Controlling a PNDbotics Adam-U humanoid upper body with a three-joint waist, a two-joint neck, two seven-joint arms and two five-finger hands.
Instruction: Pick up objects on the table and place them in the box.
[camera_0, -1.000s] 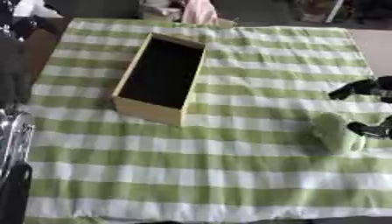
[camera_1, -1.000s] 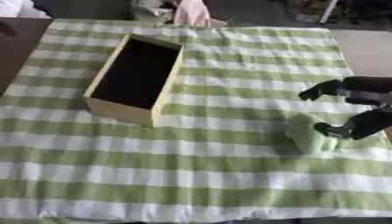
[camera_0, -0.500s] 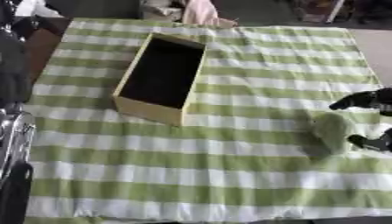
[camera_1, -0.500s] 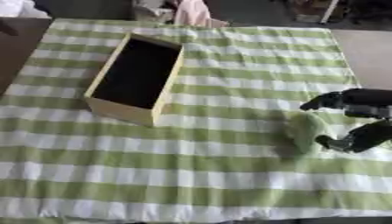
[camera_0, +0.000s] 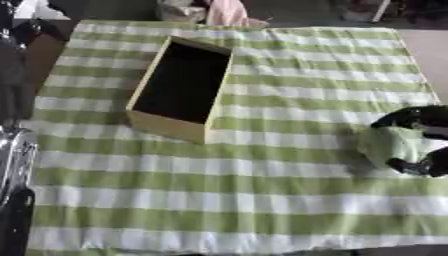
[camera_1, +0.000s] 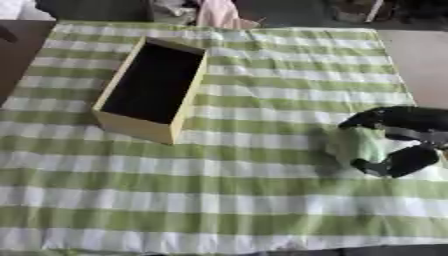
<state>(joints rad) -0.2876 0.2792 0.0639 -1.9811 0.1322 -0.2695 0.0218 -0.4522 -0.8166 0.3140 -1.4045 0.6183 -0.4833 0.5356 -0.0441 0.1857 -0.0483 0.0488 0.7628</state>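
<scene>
Pale green object (camera_1: 360, 145), rounded, lies on the worktop's right side, on the green-and-white checked cloth (camera_1: 227, 185) that covers the worktop. We cannot make out what it is beyond colour and shape. The right hand (camera_1: 395, 139) enters from the right edge and is clasped about it: black fingers (camera_1: 363, 120) curl over its far side, another black part (camera_1: 398, 162) wraps its near side, and the green shows between them. We cannot tell whether the object is raised off the cloth.

The box (camera_0: 182, 90), long, yellow-walled, open-topped with a dark inside, sits left of centre, well apart from the object and hand, long axis running away from us and slightly askew.

We note the left arm (camera_0: 12, 165) as a dark shape with a silver part at the left edge of the left eye view; its hand is only partly seen.
</scene>
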